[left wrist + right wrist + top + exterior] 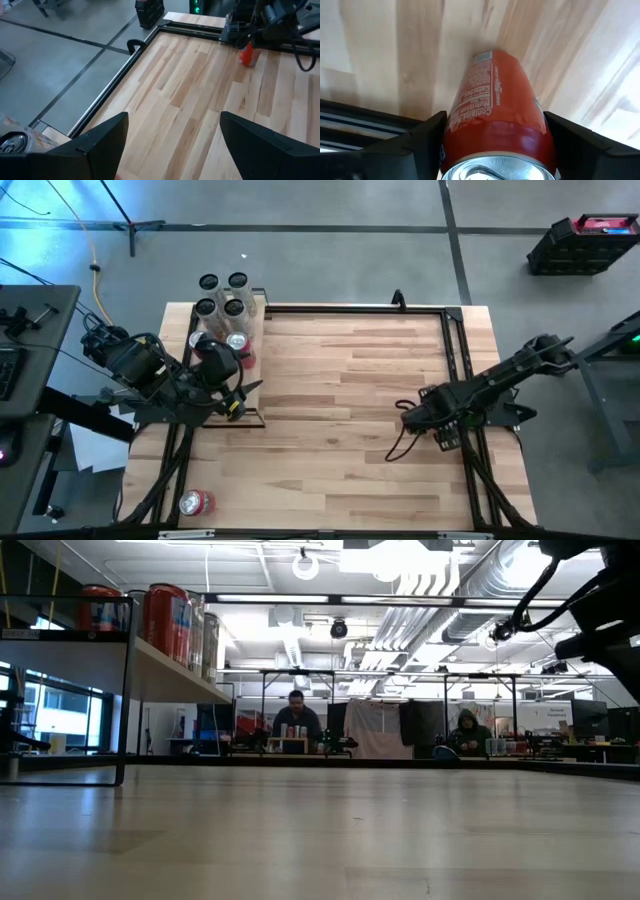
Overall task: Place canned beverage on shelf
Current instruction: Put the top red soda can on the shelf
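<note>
Nearest the front edge of the table, close to its left corner, a loose red can appears to stand upright, well apart from both arms. Farther in, on the right half of the tabletop, the right gripper is down at the red canned beverage, which stands on the wood just beside a black rail. One dark finger flanks it close on each side and the can fills the gap between them, but whether the fingers press on it cannot be told. The left wrist view shows this same can upright on the planks beneath the right arm. Farther back, on the left side, the left gripper is beside the shelf, its fingers spread wide with only bare tabletop between them. The shelf stands at the far left corner of the table, a pale board in a thin black frame, and several shelved cans stand upright on it in a tight cluster. Beyond the table, across the room, two people sit at benches.
</note>
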`<state>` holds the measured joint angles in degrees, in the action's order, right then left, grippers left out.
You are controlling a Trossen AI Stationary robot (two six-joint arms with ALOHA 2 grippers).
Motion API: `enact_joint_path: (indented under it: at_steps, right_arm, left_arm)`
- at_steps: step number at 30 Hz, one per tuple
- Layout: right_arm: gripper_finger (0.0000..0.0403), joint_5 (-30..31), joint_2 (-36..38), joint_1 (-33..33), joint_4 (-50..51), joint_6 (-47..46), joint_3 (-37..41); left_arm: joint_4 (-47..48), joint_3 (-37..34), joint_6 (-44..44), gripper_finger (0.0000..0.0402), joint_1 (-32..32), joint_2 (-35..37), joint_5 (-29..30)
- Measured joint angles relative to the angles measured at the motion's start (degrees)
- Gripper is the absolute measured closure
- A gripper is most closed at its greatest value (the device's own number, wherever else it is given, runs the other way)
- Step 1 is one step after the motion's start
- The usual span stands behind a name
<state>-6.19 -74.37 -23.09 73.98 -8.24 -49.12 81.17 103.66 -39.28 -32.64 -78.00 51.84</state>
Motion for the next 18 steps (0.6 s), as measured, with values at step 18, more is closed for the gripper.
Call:
enact_joint_path:
  at_steps: [18]
  right_arm:
    - [0.0113,3.47,-26.96,15.68,1.13,-28.72,-38.0]
  left_arm:
    - [-0.03,0.04,5.91,0.0096,0.52,2.62,-0.72]
